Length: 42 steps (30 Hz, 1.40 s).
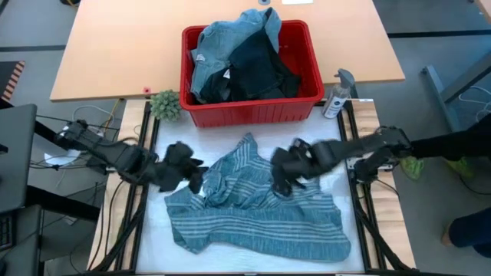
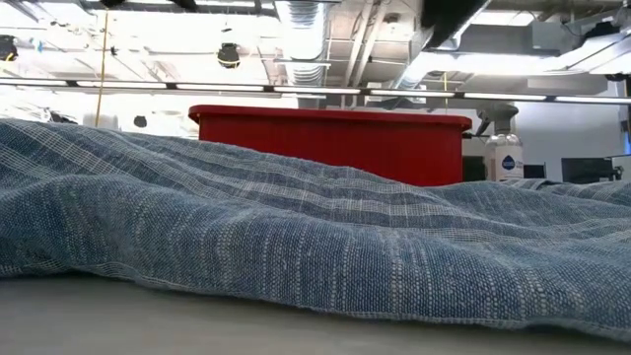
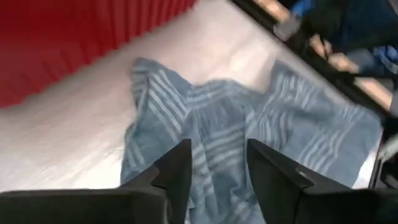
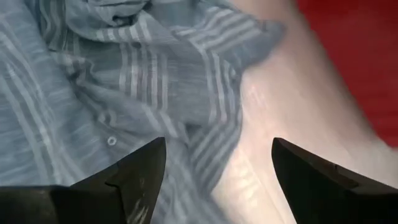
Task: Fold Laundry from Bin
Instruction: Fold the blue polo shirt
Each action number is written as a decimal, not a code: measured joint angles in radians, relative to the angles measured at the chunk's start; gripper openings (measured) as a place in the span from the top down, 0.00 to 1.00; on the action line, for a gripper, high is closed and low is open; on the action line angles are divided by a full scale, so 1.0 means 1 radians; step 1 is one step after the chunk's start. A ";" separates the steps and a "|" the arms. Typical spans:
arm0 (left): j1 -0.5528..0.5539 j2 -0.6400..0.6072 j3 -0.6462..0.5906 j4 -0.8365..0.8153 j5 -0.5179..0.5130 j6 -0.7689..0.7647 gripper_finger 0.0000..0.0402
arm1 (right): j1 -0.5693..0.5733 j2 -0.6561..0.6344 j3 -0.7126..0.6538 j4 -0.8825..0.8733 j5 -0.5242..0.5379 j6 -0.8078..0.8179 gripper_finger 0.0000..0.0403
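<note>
The blue-grey white-striped shirt (image 1: 261,215) lies crumpled and partly spread on the white table top, filling the foreground of the low view (image 2: 296,237). The red bin (image 1: 253,115) stands at the far edge behind it, with light blue and dark laundry (image 1: 238,61) heaped inside. My left gripper (image 1: 196,178) hovers open over the shirt's left edge; the left wrist view (image 3: 221,168) shows only cloth below its fingers. My right gripper (image 1: 282,182) hovers wide open over the shirt's upper right part (image 4: 217,162), with nothing between its fingers.
A spray bottle (image 1: 337,96) stands right of the bin, and a small green plant (image 1: 165,105) stands at the bin's left corner. A wooden table (image 1: 115,54) lies beyond the bin. Bare white table top (image 1: 176,130) shows between the bin and the shirt.
</note>
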 joint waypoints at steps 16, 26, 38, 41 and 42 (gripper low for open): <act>0.078 0.015 -0.021 0.093 0.094 0.055 0.52 | -0.485 0.063 -0.498 0.791 -0.492 -0.399 0.21; 0.079 0.029 -0.021 0.068 0.064 0.010 0.52 | -0.532 0.231 -0.498 0.956 -0.576 -0.432 0.21; 0.079 0.045 -0.020 0.073 0.050 -0.010 0.52 | -0.499 0.315 -0.395 0.954 -0.544 -0.381 0.83; 0.074 0.074 -0.019 0.072 0.055 0.014 0.52 | -0.492 0.318 -0.357 0.930 -0.537 -0.370 0.94; 0.068 0.086 -0.022 0.068 0.056 0.024 0.52 | -0.489 0.317 -0.334 0.923 -0.536 -0.365 0.95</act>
